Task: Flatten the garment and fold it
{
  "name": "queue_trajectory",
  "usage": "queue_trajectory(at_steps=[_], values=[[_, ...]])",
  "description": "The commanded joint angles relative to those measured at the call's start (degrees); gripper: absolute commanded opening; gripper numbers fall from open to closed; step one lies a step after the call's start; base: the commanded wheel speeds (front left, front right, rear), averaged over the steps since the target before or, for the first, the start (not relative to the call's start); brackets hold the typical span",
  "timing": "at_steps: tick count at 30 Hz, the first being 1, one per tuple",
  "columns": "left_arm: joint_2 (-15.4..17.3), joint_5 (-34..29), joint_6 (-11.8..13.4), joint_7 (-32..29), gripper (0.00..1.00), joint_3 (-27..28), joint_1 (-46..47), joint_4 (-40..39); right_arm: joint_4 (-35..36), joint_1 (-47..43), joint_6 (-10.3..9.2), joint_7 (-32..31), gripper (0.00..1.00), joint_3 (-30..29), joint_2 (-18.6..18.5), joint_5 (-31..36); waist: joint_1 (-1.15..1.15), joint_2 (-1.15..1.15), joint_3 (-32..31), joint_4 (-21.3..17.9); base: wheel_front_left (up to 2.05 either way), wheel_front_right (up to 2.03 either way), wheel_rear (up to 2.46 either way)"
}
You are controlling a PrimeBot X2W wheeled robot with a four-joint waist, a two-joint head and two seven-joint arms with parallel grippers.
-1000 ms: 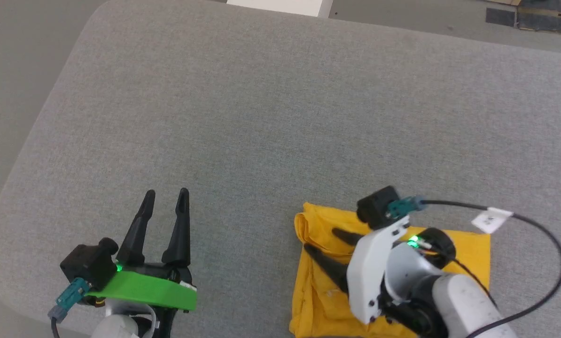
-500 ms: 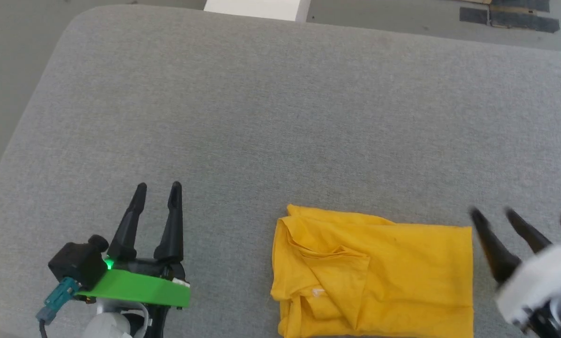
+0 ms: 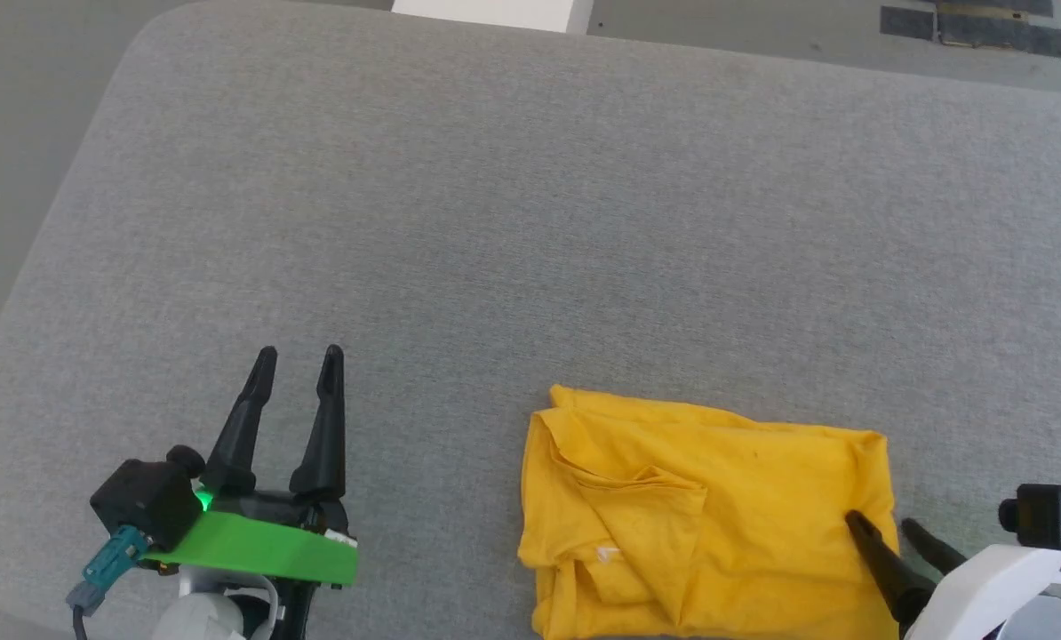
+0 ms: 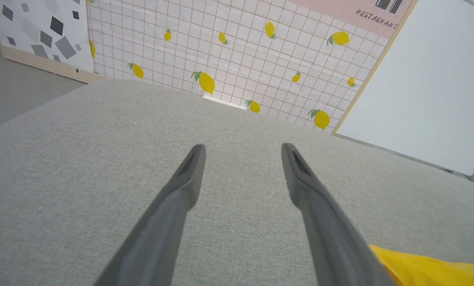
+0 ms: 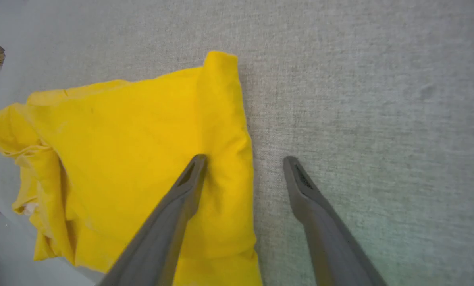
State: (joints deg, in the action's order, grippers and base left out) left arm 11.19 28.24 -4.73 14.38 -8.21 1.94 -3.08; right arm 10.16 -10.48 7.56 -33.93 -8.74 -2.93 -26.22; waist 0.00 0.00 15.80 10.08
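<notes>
Both sets of jaws stand wide and empty: the left gripper (image 3: pixel 299 351) hovers over the near-left part of the table (image 3: pixel 495 222), and the right gripper (image 3: pixel 879 521) straddles the T-shirt's (image 3: pixel 717 516) rolled right edge. The T-shirt lies by the table's near edge, right of its middle, a rough rectangle with its long axis along that edge, loose flaps bunched toward the table's left and its print hidden. For a clean fold, I judge the right fingers should catch every layer of that roll before lifting.

Open table (image 3: pixel 530 222) beyond the garment (image 3: pixel 708 498)
</notes>
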Motion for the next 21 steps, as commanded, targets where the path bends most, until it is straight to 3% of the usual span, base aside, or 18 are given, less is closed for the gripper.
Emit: queue_trajectory(at_steps=[1, 2, 3, 10, 21], values=[[0.6, -0.5, -0.1, -0.1, 1.0, -0.1, 0.1, -0.3, -1.8, 0.2, -0.08, -0.6, 0.58, 0.7, 0.0, -0.7, 0.0, 0.0, -0.4, 0.7, 0.0, 0.0, 0.0], [0.7, -0.5, -0.1, -0.2, 1.0, -0.2, 0.1, -0.3, -2.7, 0.4, -0.08, -0.7, 0.18, 1.0, 0.0, -1.0, 0.0, 0.0, -0.5, 0.8, 0.0, 0.0, 0.0], [0.8, -0.6, -0.1, -0.3, 1.0, -0.3, 0.2, -0.3, -3.5, 0.7, -0.08, -1.0, 0.0, 1.7, 0.0, -0.8, 0.0, 0.0, -0.6, 0.9, 0.0, 0.0, 0.0], [1.1, -0.8, 0.2, -0.4, 1.0, -0.4, 0.5, -0.9, -5.6, 4.1, -0.08, 2.6, 0.0, 2.6, 0.0, -0.3, 0.0, 0.0, -1.5, 0.2, 0.0, 0.0, 0.0], [2.1, -1.4, 0.7, -1.1, 1.0, -0.7, 1.8, -2.1, -8.3, 14.1, -0.08, 6.1, 0.0, 2.9, 0.0, 5.4, 0.0, 0.0, -2.8, -5.4, 0.0, 0.0, 0.0]])
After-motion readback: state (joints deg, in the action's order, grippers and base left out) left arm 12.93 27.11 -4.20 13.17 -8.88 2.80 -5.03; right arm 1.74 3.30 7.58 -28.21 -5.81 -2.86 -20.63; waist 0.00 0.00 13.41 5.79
